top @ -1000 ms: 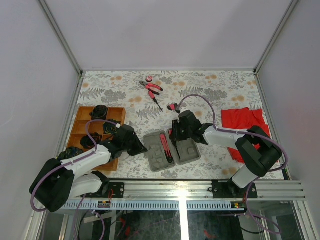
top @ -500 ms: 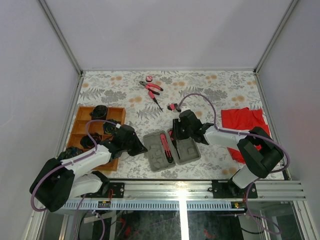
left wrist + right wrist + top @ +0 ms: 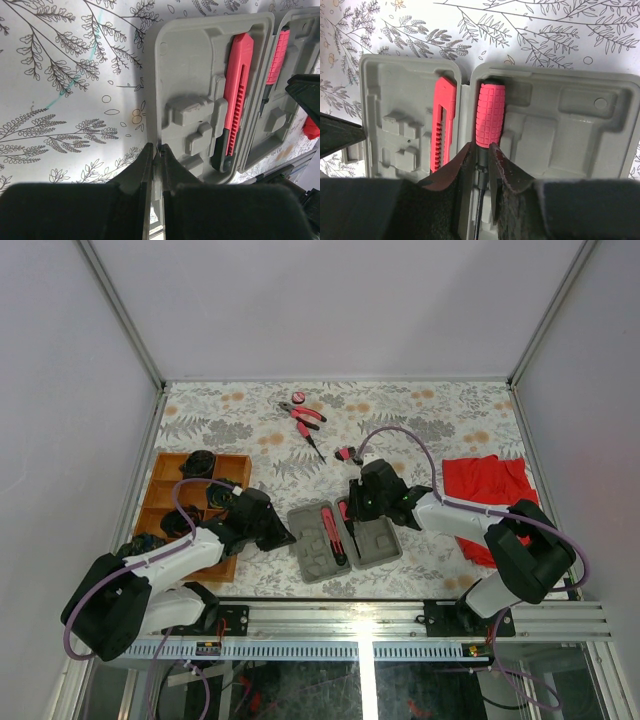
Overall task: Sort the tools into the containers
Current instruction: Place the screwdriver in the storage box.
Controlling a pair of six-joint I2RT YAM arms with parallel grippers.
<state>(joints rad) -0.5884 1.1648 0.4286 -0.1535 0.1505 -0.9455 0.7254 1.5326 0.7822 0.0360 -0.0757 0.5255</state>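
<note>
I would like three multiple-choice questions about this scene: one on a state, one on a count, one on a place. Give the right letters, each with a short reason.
1. The case is
A. shut
B. open flat
C. standing on edge

2. How many red tools are in the case?
A. none
B. one
C. two

3. The pliers lie
A. on the table, beyond the case
B. in the case
C. on the floor

Answers:
1 B, as both halves lie flat with their recesses up.
2 C, as the knife is in one half and the screwdriver in the other.
3 A, as they rest on the bare table at its far side.
</note>
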